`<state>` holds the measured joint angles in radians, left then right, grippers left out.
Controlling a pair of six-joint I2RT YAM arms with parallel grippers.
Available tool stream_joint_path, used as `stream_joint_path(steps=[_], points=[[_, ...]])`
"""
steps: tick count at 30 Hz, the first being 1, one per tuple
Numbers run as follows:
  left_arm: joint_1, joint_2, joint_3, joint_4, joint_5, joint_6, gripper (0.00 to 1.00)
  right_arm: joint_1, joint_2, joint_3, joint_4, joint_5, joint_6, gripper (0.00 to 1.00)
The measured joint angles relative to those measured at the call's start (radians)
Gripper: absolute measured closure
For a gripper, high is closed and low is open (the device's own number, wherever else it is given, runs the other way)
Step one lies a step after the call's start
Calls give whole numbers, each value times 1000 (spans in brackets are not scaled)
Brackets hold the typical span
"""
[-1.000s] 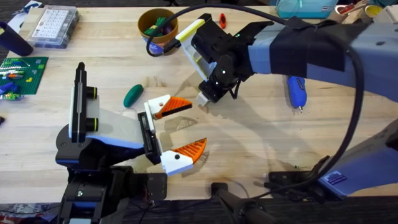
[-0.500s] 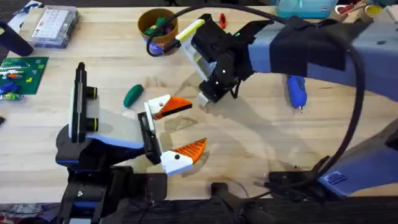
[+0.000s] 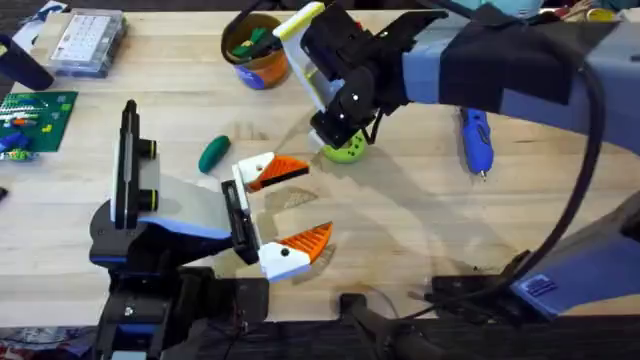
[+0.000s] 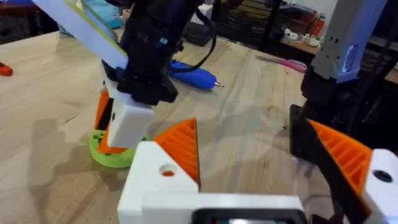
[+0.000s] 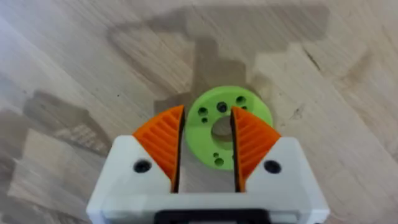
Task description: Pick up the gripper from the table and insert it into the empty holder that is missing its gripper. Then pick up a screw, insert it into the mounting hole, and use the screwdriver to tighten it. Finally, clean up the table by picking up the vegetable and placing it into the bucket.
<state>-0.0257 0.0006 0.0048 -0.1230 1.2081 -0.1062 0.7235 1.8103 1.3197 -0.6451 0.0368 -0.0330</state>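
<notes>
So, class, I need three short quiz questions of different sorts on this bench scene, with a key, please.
1. True or false: the vegetable lies inside the bucket.
2. What does the right gripper point at? A) the screwdriver B) a green disc with holes C) the clear box
3. Fill in: the left gripper has its orange pads ____.

Key
1. False: it lies on the table, near the left gripper.
2. B: part of the disc shows between the pads, and the right pad overlaps it.
3. Open, wide apart and holding nothing.
</notes>
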Motion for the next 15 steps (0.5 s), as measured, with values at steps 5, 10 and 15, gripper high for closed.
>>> stream_joint_path(steps=[5, 10, 15], points=[[0, 0, 0, 0, 0, 0, 11, 0, 0, 0, 36, 0, 0, 566], [0, 0, 0, 0, 0, 0, 11, 0, 0, 0, 37, 12, 0, 566], [0, 0, 0, 0, 0, 0, 11, -4, 0, 0, 41, 24, 2, 566]])
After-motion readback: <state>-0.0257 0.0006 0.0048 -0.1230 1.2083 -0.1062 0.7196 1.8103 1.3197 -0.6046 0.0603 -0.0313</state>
